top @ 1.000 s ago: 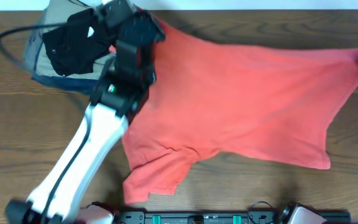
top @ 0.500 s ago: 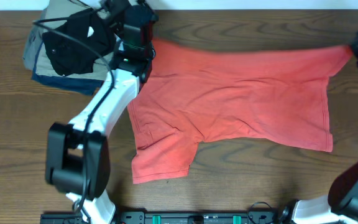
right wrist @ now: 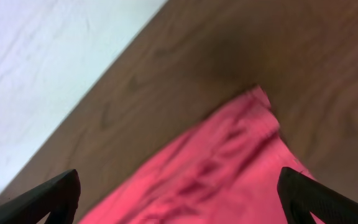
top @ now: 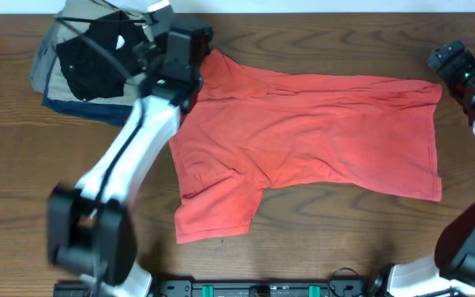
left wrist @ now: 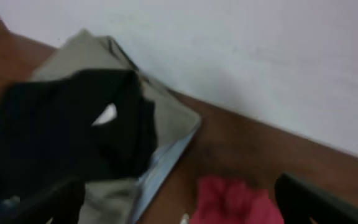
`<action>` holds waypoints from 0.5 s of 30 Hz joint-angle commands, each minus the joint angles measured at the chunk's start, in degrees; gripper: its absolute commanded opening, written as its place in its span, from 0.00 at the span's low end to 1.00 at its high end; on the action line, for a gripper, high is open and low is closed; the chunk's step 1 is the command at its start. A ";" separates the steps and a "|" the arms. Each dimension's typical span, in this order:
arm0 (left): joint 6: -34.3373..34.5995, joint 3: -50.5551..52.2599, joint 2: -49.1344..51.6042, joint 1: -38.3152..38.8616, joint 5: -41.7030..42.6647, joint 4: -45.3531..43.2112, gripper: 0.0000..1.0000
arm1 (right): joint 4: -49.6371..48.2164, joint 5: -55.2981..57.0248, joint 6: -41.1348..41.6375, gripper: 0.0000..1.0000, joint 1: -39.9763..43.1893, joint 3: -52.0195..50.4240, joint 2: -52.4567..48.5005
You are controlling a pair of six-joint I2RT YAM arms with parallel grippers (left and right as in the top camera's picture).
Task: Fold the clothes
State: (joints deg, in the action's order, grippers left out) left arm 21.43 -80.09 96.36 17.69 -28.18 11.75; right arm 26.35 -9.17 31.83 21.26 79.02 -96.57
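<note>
The red T-shirt (top: 320, 140) lies spread out flat on the brown wooden table (top: 303, 247). Its long side goes from left to right, and one sleeve (top: 217, 210) sticks out toward the near edge. The left claw (top: 186, 48) is up at the shirt's far left corner, just beside a pile of folded clothes — a black one (top: 93, 58) on top, a tan one (top: 49, 62) under it and a dark blue one (top: 77, 106) at the bottom. In its own camera its two fingers (left wrist: 319, 202) stand wide apart and hold nothing. A bunched bit of the red cloth lies low between them, but it is not pinched. The right claw (top: 454, 66) is near the shirt's far right corner. Its fingers (right wrist: 48, 196) are spread wide too — the corner of the shirt lies on the wood under them, and this claw has hold of nothing. A white wall (left wrist: 260, 56) runs behind the table.
</note>
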 commanded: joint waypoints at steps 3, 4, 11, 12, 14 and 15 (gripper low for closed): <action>-1.01 -0.79 -13.29 0.11 9.99 17.11 0.98 | 8.09 -2.91 -0.61 0.99 0.09 0.90 7.52; -1.01 -0.79 -14.86 0.11 11.26 20.79 0.98 | 10.10 -3.85 -0.61 0.99 0.09 0.90 8.28; -0.59 -0.76 -20.90 0.11 16.79 45.09 0.98 | 27.65 -7.32 -0.63 0.99 0.09 0.90 10.71; -0.17 -0.76 -20.94 0.11 16.87 47.52 0.98 | 29.75 -6.93 -0.66 0.99 0.09 0.83 10.60; 1.97 -0.76 -20.68 0.09 16.83 53.13 0.98 | 34.58 -5.16 -0.61 0.99 0.11 0.79 10.43; 3.58 -0.66 -20.48 0.04 16.85 55.28 0.98 | 36.81 -3.87 -0.57 0.99 0.09 0.79 10.43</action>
State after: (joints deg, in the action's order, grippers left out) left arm 21.89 -80.90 75.64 17.78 -12.99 64.23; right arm 60.82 -14.61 31.42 21.26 79.50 -86.15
